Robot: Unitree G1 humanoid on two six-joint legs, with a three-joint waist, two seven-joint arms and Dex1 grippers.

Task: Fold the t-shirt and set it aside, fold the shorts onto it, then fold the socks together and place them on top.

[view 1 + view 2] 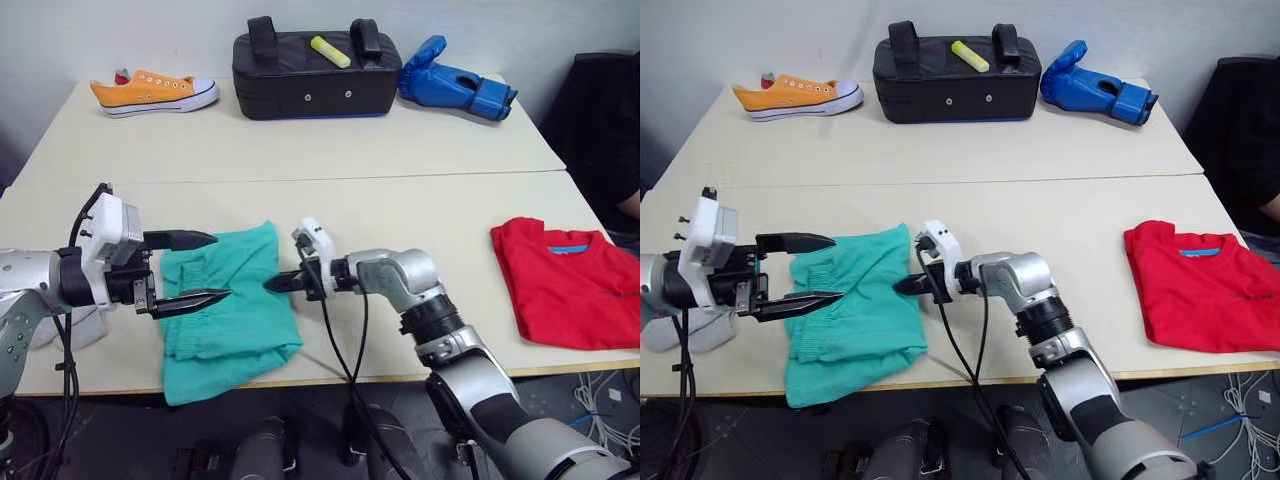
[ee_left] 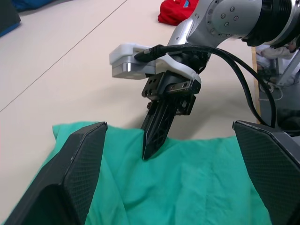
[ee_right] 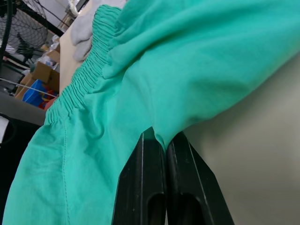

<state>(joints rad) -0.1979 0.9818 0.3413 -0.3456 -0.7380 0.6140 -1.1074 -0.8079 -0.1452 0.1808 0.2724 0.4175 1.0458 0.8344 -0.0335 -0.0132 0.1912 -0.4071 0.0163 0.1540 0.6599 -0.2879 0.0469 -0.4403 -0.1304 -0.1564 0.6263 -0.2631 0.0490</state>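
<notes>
The shorts (image 1: 228,310) are your landmark: they lie folded near the front edge of the table (image 1: 300,150), the gathered waistband on your left-arm side and one corner hanging over that front edge. Your right gripper (image 1: 275,284) meets them at their right-hand edge, its two fingers pressed together with a small pinch of teal cloth caught between the tips, as the right wrist view shows. Your left gripper (image 1: 200,268) sits over the waistband side with its fingers spread wide, one above and one below that edge, holding nothing. The socks (image 1: 690,328) lie just beyond the shorts on the waistband side, partly hidden behind the left gripper; they look untouched. Well away from the shorts on the opposite side, the t-shirt (image 1: 565,280) rests near the table's right end, folded into a compact shape with the collar label showing, so I judge the first step done. That leaves you the shorts to carry across onto the t-shirt, then the socks to pair and place on top. Far behind the shorts, at the back of the table, stand an orange sneaker (image 1: 155,92), a black bag (image 1: 315,72) with a yellow marker (image 1: 330,51) on it, and a blue glove (image 1: 455,85), none of which concern the task.
</notes>
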